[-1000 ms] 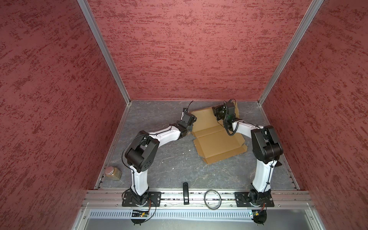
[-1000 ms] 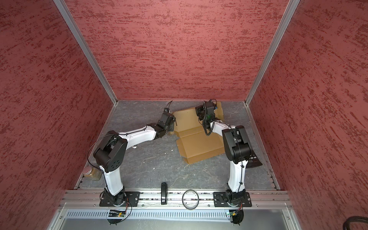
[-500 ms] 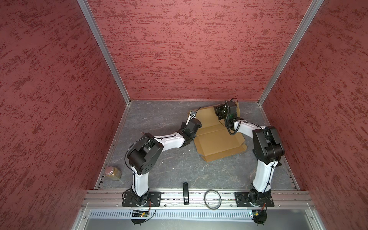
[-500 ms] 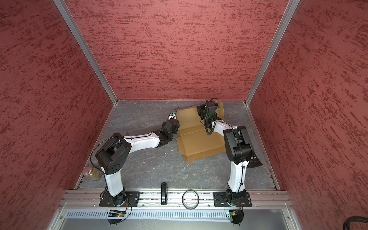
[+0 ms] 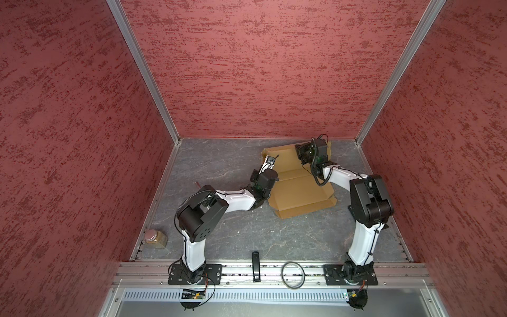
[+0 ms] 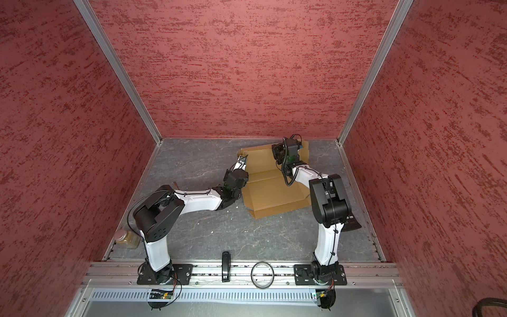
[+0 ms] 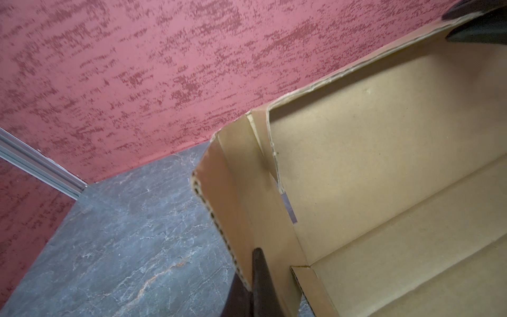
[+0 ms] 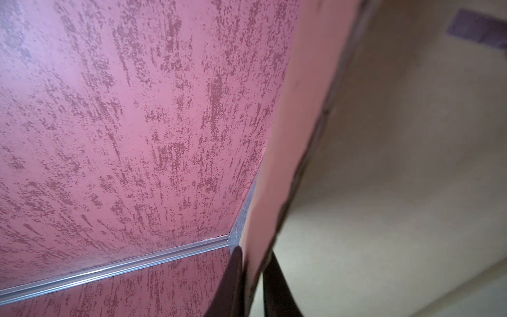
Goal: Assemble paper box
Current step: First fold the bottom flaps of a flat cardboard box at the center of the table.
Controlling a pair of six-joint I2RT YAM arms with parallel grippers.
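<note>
Left side flap (image 7: 247,192) of the paper box (image 5: 299,189), flat a second ago, now stands raised, pinched in the closed left gripper (image 5: 270,160); box sits toward the far right corner of the surface (image 5: 219,164), long axis near-to-far; right gripper (image 8: 255,251) straddles the far wall (image 5: 285,155), clamped or loosening I cannot tell.

No writing, label, brand mark or number could be read in any view. The paper box (image 5: 299,192) showed only plain tan cardboard faces. The jar (image 5: 155,239) near the left wall was too small for any print on it to be made out.
</note>
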